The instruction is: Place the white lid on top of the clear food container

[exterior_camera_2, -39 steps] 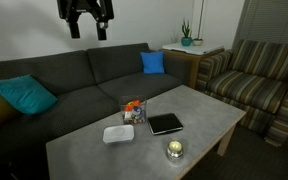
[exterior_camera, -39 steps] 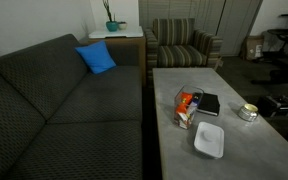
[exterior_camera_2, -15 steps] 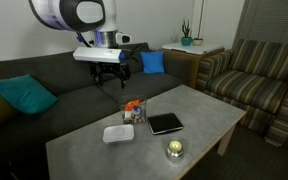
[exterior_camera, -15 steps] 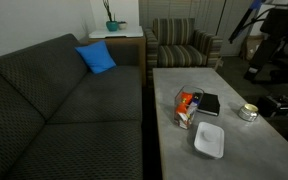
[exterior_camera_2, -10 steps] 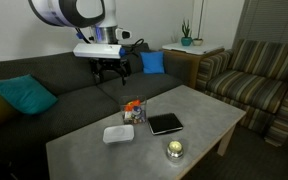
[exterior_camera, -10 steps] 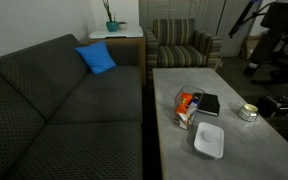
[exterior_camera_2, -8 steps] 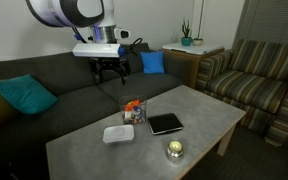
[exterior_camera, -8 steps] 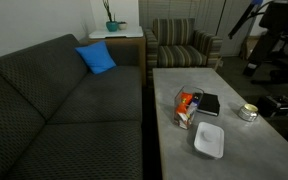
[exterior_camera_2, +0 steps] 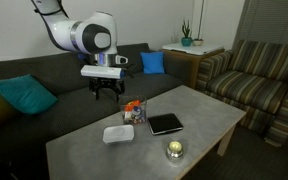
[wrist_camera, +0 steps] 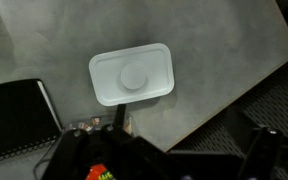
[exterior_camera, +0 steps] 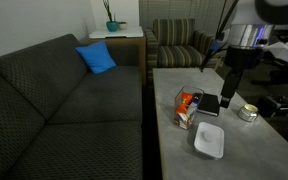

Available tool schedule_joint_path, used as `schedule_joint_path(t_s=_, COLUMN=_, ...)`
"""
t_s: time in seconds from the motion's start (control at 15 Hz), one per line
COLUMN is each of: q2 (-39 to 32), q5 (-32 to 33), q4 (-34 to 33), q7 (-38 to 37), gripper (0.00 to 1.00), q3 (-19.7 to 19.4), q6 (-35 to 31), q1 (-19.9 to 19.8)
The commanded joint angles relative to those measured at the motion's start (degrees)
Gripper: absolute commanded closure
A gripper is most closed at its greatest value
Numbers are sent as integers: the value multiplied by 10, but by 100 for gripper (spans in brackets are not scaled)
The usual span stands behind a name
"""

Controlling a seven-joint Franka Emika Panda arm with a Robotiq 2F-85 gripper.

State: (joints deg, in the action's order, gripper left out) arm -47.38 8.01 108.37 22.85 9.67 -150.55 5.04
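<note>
The white lid lies flat on the grey table, also in an exterior view and in the wrist view. The clear food container with orange and red contents stands upright beside it, without a lid; only part of it shows in the wrist view. My gripper hangs open and empty well above the table, near the container and apart from both things. It also shows in an exterior view and at the bottom of the wrist view.
A black notebook lies next to the container. A small round tin stands near the table's edge. A dark couch runs along one side, a striped armchair at the end.
The arm has swung down and in from the side. The gripper now hangs lower and closer to the container. The lid, container, notebook and tin have not moved.
</note>
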Motion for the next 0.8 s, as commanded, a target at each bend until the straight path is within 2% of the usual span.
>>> schedule_joint_path(t_s=0.0, q2=-117, q5=10, q4=-121, q7=45, gripper=0, q3=15, q6=48, q1=-12)
schedule_joint_path(t_s=0.2, q2=-193, q5=6, q4=-177, q7=93, gripper=0, q3=37, q6=61, q1=-29)
schedule_joint_path(t_s=0.27, q2=-145, q5=11, q4=-127, q7=53, gripper=0, q3=18, q6=36, q1=-12)
schedule_joint_path(t_s=0.4, q2=-170, q5=11, q4=-142, q7=55, gripper=0, q3=21, q6=33, q1=-13)
schedule_joint_path(t_s=0.6, q2=-161, q5=10, q4=-142, q7=54, gripper=0, q3=21, q6=34, q1=-12)
schedule_joint_path(t_s=0.73, q2=-169, q5=25, q4=-153, q7=34, gripper=0, q3=-3, q6=22, q1=10)
